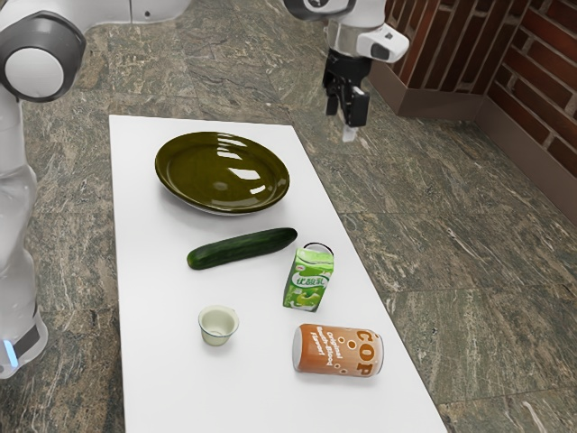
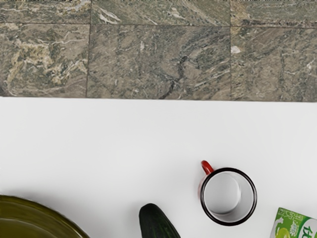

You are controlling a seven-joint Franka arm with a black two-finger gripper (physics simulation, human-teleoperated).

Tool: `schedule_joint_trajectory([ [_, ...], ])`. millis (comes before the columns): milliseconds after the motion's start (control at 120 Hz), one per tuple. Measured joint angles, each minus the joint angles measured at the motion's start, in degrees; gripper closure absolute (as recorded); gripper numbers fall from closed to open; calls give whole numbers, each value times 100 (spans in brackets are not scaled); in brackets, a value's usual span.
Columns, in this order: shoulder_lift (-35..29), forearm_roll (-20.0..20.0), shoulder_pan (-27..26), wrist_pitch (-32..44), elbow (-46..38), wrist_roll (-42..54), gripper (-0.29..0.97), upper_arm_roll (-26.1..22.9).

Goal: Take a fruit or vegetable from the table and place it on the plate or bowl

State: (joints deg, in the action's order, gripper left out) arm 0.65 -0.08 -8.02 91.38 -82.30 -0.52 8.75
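A dark green cucumber (image 1: 242,248) lies on the white table (image 1: 144,271), just in front of a glossy olive-green plate (image 1: 222,171) that is empty. My gripper (image 1: 346,113) hangs high above the table's far right edge, well away from both, open with nothing between its fingers. In the wrist view, one end of the cucumber (image 2: 157,223) and a bit of the plate's rim (image 2: 29,218) show below the hand.
A green milk carton (image 1: 307,278) stands right of the cucumber's end. An orange drink can (image 1: 337,350) lies on its side near the front. A small mug (image 1: 218,325) (image 2: 228,196) sits upright in front of the cucumber. A brick wall (image 1: 505,54) rises behind.
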Motion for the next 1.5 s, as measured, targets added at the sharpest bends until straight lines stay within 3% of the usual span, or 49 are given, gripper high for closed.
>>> schedule_joint_trajectory([
  [192, 6, 6, 120, 26, 54, -25, 0, -9],
  [367, 523, 18, 315, -62, 629, -112, 0, -10],
  [592, 548, 15, 380, -36, 591, -249, 0, 265],
  [700, -605, 6, 171, 969, -1499, -304, 0, 397],
  [783, -1216, 2, 284, 1748, -2577, -382, 0, 321],
  [808, -1386, -1, 459, 1969, -2871, -407, 0, 171],
  [892, -2394, -156, 2477, 2624, -4004, -478, 0, -1528],
  [1050, -3510, -852, 4012, 3337, -4921, -594, 0, -3215],
  [1133, -4013, -1270, 4244, 3548, -5308, -646, 0, -3702],
  [1283, -4959, -1820, 4259, 3751, -6209, -725, 0, -3984],
  [1500, -5434, -2432, 4007, 3867, -6900, -815, 0, -4302],
])
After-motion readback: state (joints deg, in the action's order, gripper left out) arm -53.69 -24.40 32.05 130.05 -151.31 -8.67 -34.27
